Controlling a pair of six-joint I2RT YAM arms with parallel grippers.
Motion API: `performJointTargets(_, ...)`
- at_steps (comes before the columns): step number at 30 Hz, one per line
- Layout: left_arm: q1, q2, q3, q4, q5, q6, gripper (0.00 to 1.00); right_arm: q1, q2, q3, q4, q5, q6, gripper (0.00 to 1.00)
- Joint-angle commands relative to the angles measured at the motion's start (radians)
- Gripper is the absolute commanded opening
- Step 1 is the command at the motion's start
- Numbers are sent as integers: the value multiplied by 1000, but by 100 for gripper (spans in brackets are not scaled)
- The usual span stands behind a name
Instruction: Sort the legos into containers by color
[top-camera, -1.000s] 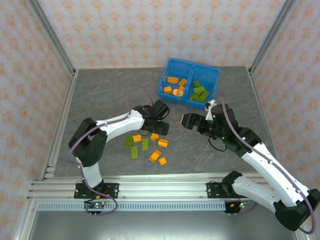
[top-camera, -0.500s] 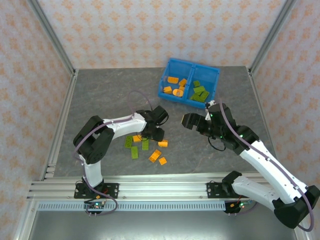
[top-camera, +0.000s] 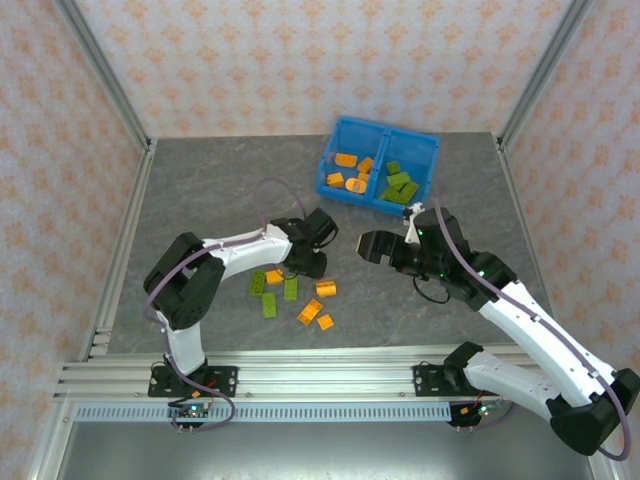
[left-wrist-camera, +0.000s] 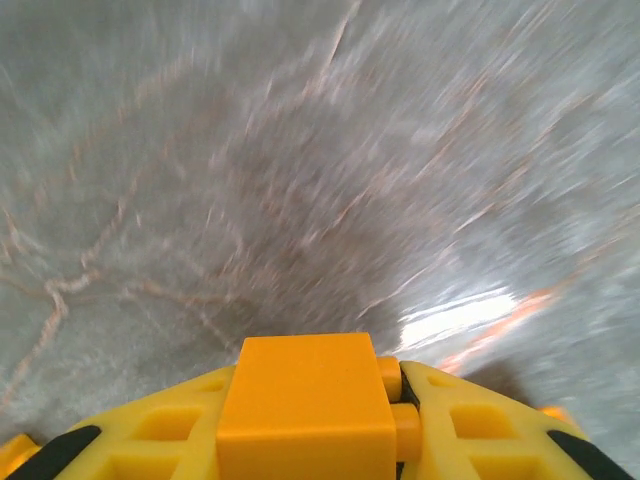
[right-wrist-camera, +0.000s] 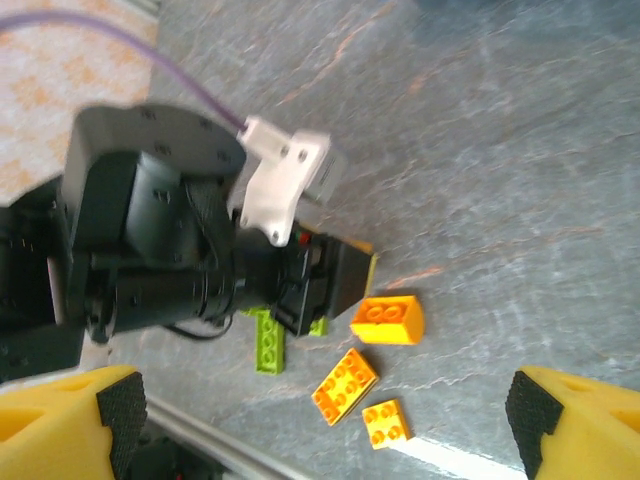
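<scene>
**Q:** Where is the orange brick?

**A:** You find the orange brick (left-wrist-camera: 308, 405) pinched between the two yellow fingers (left-wrist-camera: 480, 440) of the left gripper (top-camera: 306, 263). In the left wrist view, its studs sit on its right side, against the right finger. The table (top-camera: 200, 200) behind it is blurred.

**Q:** Where are the remaining legos?

**A:** Check two places.
- **Loose legos:** The loose legos (top-camera: 310, 311), several orange and several green, lie on the table just beside the left gripper, on its near side.
- **Sorted pieces:** The bin (top-camera: 325, 160) stands at the far side of the table, right of centre. Its left compartment (top-camera: 350, 172) holds orange pieces. Its right compartment (top-camera: 400, 185) holds green ones.

**Q:** What is the state of the right gripper?

**A:** You see the right gripper (top-camera: 366, 245) with its jaws spread wide and nothing between them. It hangs between the bin and the loose legos and points toward the left gripper, close to it but apart. In the right wrist view, its fingers stand at the two lower corners. The left gripper's black body shows between them, with three orange pieces and a green one on the table beneath it.
</scene>
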Motion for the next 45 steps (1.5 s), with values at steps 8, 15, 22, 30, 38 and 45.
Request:
performJointTargets(8, 146, 175, 575, 96, -60, 96, 31, 7, -44, -20, 112, 46, 18, 94)
performJointTargets(15, 168, 601, 1175, 29, -28, 143, 31, 7, -62, -13, 86, 74, 25, 94)
performJointTargets(22, 172, 818, 1491, 22, -95, 71, 35, 7, -74, -23, 88, 73, 17, 95)
performJointTargets(30, 172, 798, 1485, 16, -191, 29, 56, 7, -79, -20, 88, 68, 23, 94)
performJointTargets(38, 171, 627, 1466, -112, -136, 101, 68, 7, -77, -30, 56, 128, 20, 95)
performJointTargets(45, 161, 112, 896, 92, -59, 243, 76, 7, -63, -39, -13, 188, -53, 95)
